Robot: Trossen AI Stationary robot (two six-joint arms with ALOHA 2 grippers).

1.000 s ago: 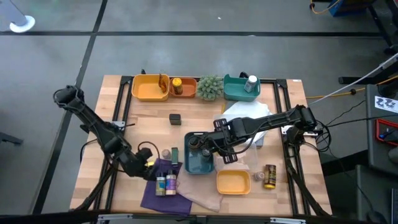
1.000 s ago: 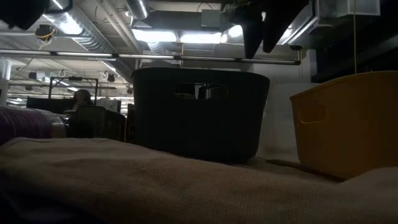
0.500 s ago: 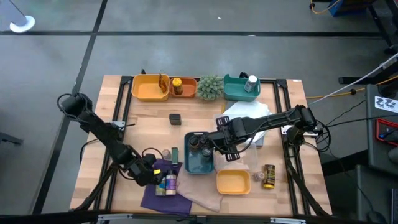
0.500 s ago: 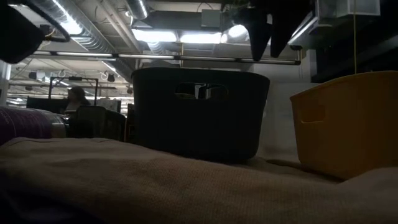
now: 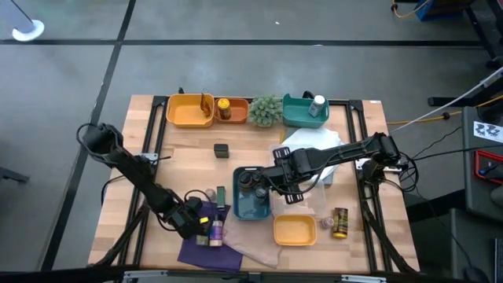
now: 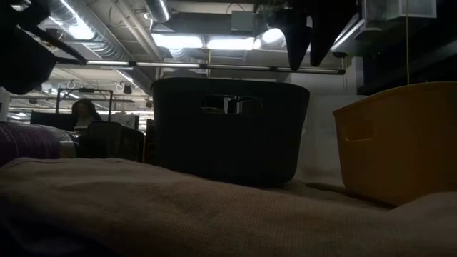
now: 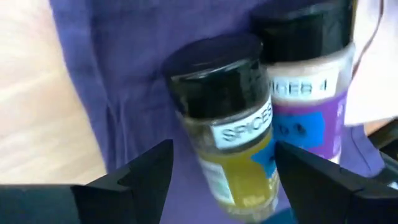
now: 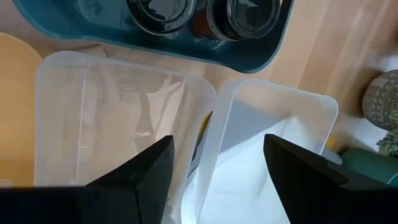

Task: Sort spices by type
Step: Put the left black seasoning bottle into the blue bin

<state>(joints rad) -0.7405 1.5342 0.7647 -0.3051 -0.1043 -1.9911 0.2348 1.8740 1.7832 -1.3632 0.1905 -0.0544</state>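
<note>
Hovering at lower left of the high view, the left gripper [image 5: 194, 226] spread its fingers beside two spice jars [image 7: 233, 124] on the purple cloth [image 5: 196, 244]. The right gripper [image 5: 271, 182], fingers parted and empty, hung mid-frame beside the blue tray [image 5: 253, 206].

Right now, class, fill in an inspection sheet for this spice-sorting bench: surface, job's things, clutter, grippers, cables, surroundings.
Surface: wooden table with a purple cloth and a tan cloth at the near edge.
Job's things: two spice jars on the purple cloth; dark-lidded jars in the blue tray; one jar in an orange tray; a white bottle in the teal tray; one jar lying by the yellow tray.
Clutter: green spiky plant; small dark block; clear plastic bins.
Grippers: left gripper open around a yellow-labelled jar; right gripper open, empty, above the clear bins.
Cables: yellow cable off the table's right.
Surroundings: grey floor; a person far behind.
</note>
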